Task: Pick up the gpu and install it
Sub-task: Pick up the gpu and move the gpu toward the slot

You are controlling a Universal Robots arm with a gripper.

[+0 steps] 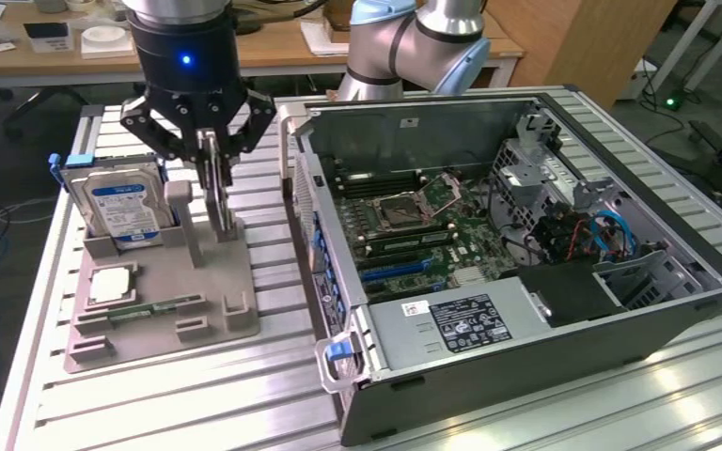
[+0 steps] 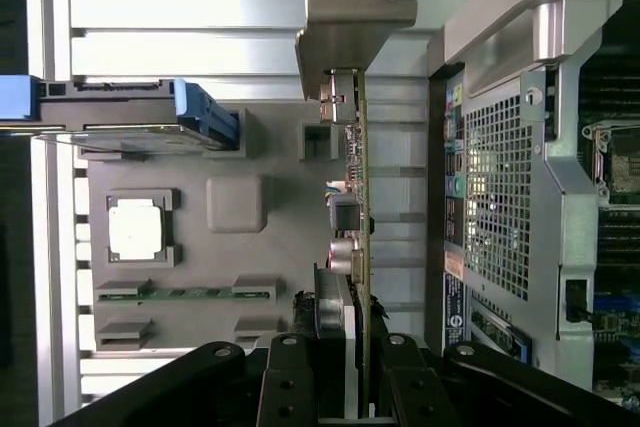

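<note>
The ribbed aluminium table [image 1: 662, 395] carries everything. On it, at the exterior view's right, the open computer case [image 1: 662, 310] lies on its side with the motherboard exposed. Just beside it sits the grey parts tray [image 1: 211, 310], with the hard drive [image 1: 120, 202] standing at its far end.

The gpu [image 1: 222, 211] stands on edge in the tray, between the hard drive and the case, its lower edge at the tray's slot; I cannot tell whether it has lifted clear. The gripper [image 1: 214, 150] comes from straight above, fingers closed on the card's upper edge, one on each face.

The card is likely light and stiff, but fragile. Its faces carry small components, so a hold across the cooler and board, as here, seems safest, with modest squeeze and no twisting in the slot.

In the wrist view the gpu [image 2: 362, 207] shows edge-on. Its long axis lies level, parallel to the case's near wall, and its silvery bracket [image 2: 350, 17] is at the end away from the gripper [image 2: 350, 387]
</note>
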